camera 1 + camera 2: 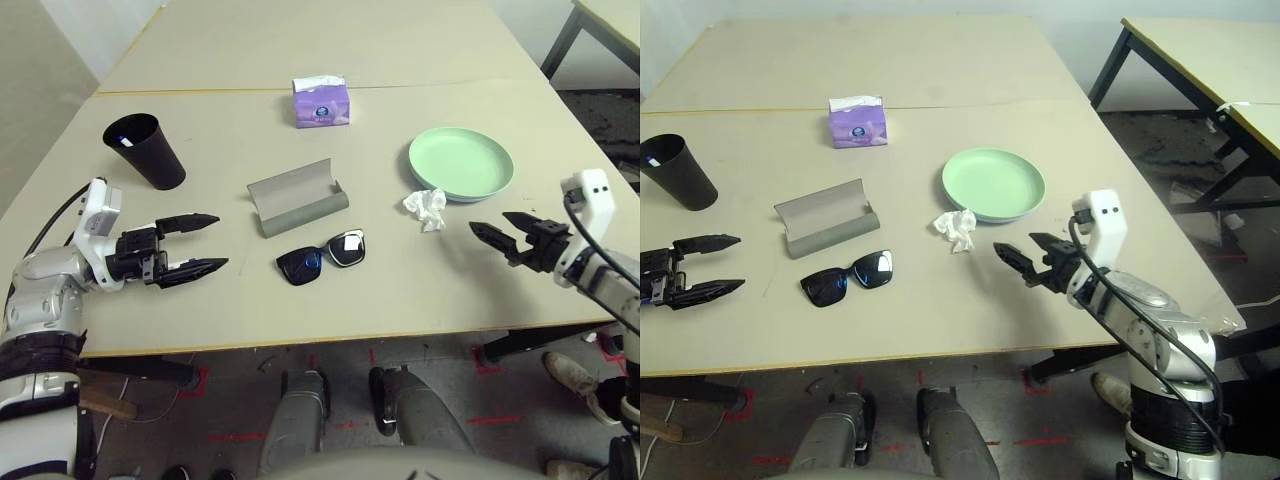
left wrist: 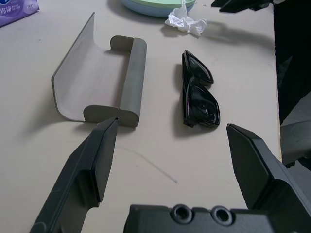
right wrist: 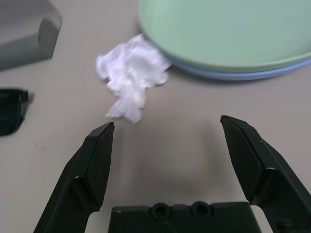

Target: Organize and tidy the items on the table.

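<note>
Tissue [image 1: 426,208] lies just beyond the open right gripper [image 1: 497,236], beside the plates [image 1: 461,163]; left gripper [image 1: 203,242] gapes toward the sunglasses [image 1: 320,258], both low over the worktop [image 1: 300,60].

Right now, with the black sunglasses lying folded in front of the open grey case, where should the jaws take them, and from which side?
Probably at the bridge of the black plastic sunglasses, from above. They lie flat on the pale beige table, apart from the grey oblong glasses case, and the middle is the narrowest part. The left gripper is open and nearer than the right gripper, also open.
</note>
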Robot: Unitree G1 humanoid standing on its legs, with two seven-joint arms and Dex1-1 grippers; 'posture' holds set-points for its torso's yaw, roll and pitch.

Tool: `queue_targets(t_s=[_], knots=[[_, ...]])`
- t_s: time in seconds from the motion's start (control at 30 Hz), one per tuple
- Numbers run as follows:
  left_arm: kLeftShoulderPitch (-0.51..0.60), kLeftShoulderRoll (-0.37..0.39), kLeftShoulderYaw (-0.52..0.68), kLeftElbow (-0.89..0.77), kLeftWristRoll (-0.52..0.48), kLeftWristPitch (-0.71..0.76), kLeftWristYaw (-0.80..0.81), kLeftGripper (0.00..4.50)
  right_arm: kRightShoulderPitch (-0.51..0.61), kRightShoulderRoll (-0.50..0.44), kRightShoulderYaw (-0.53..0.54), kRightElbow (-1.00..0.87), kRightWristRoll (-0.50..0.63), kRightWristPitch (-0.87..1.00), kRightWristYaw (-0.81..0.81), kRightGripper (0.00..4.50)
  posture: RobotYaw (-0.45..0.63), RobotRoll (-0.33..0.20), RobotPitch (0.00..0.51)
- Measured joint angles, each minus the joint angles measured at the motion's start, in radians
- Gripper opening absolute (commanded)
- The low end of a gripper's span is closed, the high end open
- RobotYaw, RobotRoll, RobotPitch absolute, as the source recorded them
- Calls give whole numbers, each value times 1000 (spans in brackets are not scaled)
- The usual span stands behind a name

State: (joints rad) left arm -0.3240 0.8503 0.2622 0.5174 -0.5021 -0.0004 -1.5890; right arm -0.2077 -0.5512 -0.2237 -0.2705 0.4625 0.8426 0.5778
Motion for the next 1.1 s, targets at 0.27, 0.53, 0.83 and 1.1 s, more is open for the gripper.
queue_targets(t_s=[0.27,0.53,0.83,1.1], knots=[[1,0,-2,-2,0,-1,-1,4500,-30,32,105,47,-47,-78,-7,4457,-11,0,178],[1,-1,-3,-4,1,-3,2,4500,-123,94,164,160,-90,-146,-28,4457,2,0,176],[4,-1,-3,-8,1,-3,15,4500,-135,120,193,203,-111,-179,-31,4457,11,0,175],[4,-1,-2,-19,0,-3,28,4500,-139,130,198,205,-108,-188,-28,3202,9,0,175]])
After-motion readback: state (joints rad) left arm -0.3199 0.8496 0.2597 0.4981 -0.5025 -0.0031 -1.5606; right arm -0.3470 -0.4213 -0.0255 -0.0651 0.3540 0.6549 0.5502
